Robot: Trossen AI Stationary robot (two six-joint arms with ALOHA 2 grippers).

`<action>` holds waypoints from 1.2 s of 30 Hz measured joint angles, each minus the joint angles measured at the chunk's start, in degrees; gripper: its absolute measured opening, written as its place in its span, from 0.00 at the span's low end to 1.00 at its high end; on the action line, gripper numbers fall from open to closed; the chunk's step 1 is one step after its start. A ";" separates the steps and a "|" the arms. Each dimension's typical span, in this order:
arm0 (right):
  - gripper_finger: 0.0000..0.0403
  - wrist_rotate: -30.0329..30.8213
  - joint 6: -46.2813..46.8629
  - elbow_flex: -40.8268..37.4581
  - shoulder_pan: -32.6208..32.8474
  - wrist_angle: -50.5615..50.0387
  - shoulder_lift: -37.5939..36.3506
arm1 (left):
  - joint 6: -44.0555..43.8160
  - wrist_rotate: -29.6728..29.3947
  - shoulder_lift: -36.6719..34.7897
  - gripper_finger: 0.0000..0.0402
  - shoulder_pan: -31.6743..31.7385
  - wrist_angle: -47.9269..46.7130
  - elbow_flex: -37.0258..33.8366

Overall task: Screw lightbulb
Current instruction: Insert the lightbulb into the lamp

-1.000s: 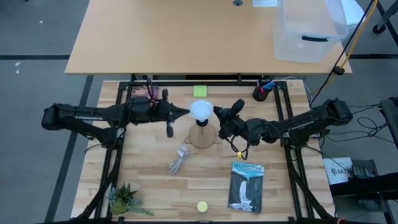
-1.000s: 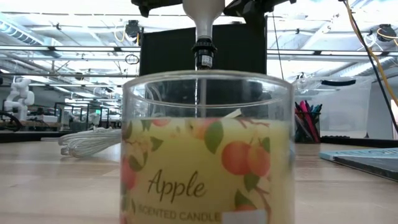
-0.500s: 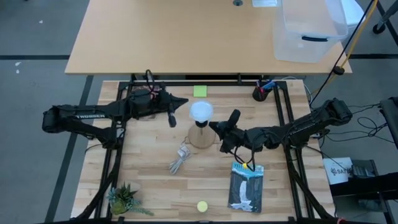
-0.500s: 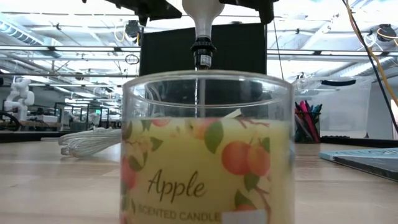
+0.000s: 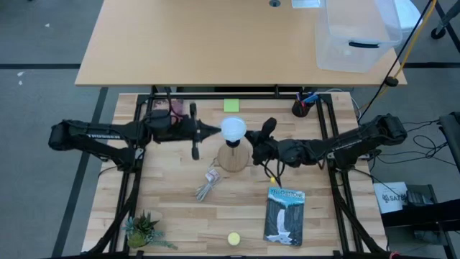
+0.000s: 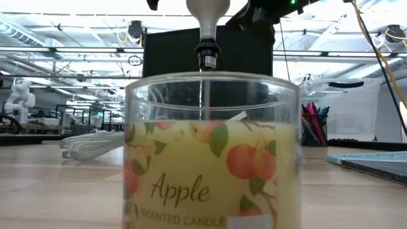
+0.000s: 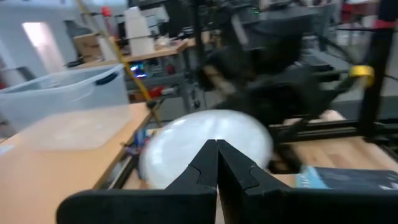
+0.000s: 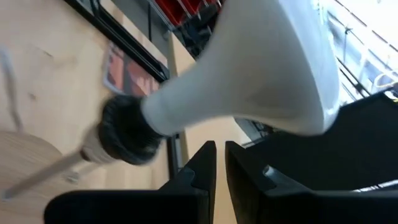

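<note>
The lightbulb (image 5: pixel 233 129), with a white dome and a tapered neck (image 6: pixel 205 14), stands upright with its screw base in the black socket (image 6: pixel 207 56) of the round wooden base (image 5: pixel 232 156) at the table's middle. My left gripper (image 5: pixel 217 130) is shut, level, at the dome's left side. My right gripper (image 5: pixel 251 141) is shut, level, at the bulb's right side, just below the dome. The left wrist view shows the dome (image 7: pixel 186 149) right behind the shut fingertips. My left gripper's shut fingertips (image 7: pixel 216 149) point level from the table's left at the dome's left side (image 5: pixel 224 130); I cannot tell whether they touch it. My right gripper's shut fingertips (image 8: pixel 208 152) point level from the table's right, under the neck's flare (image 8: pixel 205 112); I cannot tell whether they touch it.
A coiled white cable (image 5: pixel 208 185) lies near the base's left. A book (image 5: pixel 285 214) lies at the near right, and a glass jar candle (image 6: pixel 213 152) and a small plant (image 5: pixel 144 230) stand at the near edge. A pen cup (image 5: pixel 302 108) and a green note (image 5: pixel 231 106) are at the far side.
My left gripper swung away toward the far edge, then came back to the dome's left side. My right gripper dropped back toward the near edge, then returned close to the bulb. The bulb has stayed upright in the socket.
</note>
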 joint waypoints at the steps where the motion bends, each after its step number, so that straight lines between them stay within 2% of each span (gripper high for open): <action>1: 0.07 0.00 -0.58 0.00 -0.73 0.17 0.00 | 0.15 0.00 0.00 0.00 -0.89 0.01 0.00; 7: 0.07 0.00 -4.92 0.00 -3.79 4.80 0.00 | 0.21 -0.86 0.01 0.00 -4.97 -0.54 0.00; 13: 0.07 -0.35 -9.13 0.00 -4.09 9.11 0.00 | 0.05 -6.18 2.11 0.00 -5.70 -3.17 -0.02; 22: 0.07 1.82 -12.58 0.00 -1.42 9.54 -0.07 | 0.01 -7.21 2.22 0.00 -3.12 -3.56 -0.02; 29: 0.07 3.22 -10.55 -0.04 0.57 7.82 -0.15 | 0.02 -7.51 2.17 0.00 -0.64 -4.38 -0.02; 36: 0.07 -2.49 -6.22 0.02 2.80 4.72 0.04 | -1.99 -8.72 2.42 0.00 2.91 -5.02 -0.02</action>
